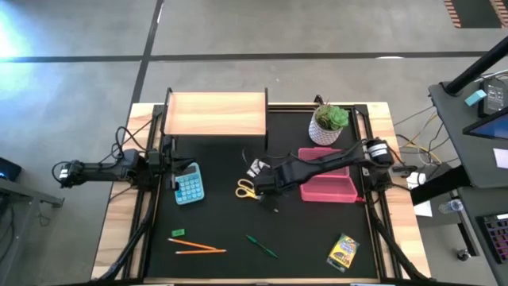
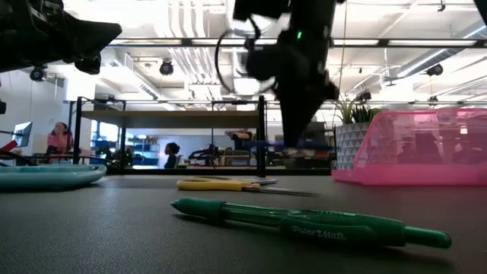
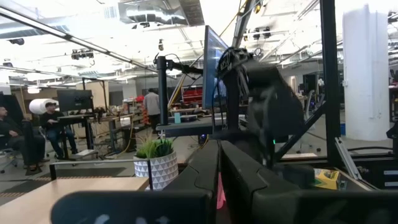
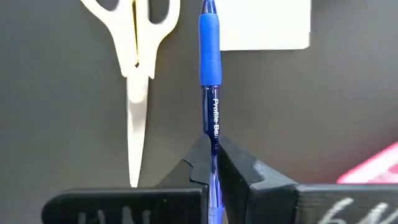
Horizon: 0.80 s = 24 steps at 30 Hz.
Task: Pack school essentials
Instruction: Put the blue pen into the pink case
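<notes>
My right gripper (image 4: pixel 213 142) hangs over the mat's middle (image 1: pixel 265 188), shut on a blue pen (image 4: pixel 209 56). Beside it on the mat lie the yellow-handled scissors (image 1: pixel 246 189) and the white patterned card (image 1: pixel 255 168). Near the table's near edge lie a green eraser (image 1: pixel 177 233), orange pencils (image 1: pixel 198 249), a green pen (image 1: pixel 260 246) and the crayon box (image 1: pixel 344 250). My left gripper (image 3: pixel 219 177) waits at the table's left side (image 1: pixel 163 159), shut on nothing. My right gripper pinches the blue pen's clear barrel (image 4: pixel 213 134), behind the blue grip sleeve, between its two fingertips (image 4: pixel 202 155). The fingers come from above, pointing down, and lie across the pen. The pen (image 2: pixel 266 142) is lifted clear of the mat and sits about level.
A pink tray (image 1: pixel 327 184) stands right of my right gripper, with a potted plant (image 1: pixel 329 123) behind it. A blue calculator (image 1: pixel 189 184) lies at the mat's left. A wooden shelf (image 1: pixel 216 114) stands along the far edge. People sit in the room beyond.
</notes>
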Each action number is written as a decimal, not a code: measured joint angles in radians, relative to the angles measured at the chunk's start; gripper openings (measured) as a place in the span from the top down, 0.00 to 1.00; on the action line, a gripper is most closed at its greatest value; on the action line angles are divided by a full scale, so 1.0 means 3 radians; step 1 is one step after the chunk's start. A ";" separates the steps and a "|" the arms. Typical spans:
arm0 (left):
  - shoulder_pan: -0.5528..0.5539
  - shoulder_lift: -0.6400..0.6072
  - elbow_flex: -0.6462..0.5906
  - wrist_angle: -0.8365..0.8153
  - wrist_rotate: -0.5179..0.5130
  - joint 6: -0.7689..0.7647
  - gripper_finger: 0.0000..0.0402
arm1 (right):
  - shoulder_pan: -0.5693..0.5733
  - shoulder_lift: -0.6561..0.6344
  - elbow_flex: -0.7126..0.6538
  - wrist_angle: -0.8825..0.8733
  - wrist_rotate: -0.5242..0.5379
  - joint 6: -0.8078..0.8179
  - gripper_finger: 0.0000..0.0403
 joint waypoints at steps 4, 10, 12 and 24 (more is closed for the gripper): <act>0.0001 -0.0001 0.0000 0.0000 0.0000 -0.0001 1.00 | -0.0014 -0.0331 0.0001 -0.0270 0.0032 -0.0088 0.98; 0.0001 0.0000 0.0001 0.0002 0.0000 0.0000 1.00 | -0.0014 -0.0829 -0.0015 -0.0925 0.0266 -0.0130 0.98; 0.0001 0.0001 0.0001 0.0003 0.0000 -0.0001 1.00 | -0.0014 -0.0992 -0.0053 -0.1119 0.0304 -0.0130 0.98; 0.0000 0.0001 0.0000 0.0003 0.0000 -0.0001 1.00 | -0.0014 -0.1798 -0.1242 -0.1225 0.0045 0.0011 0.98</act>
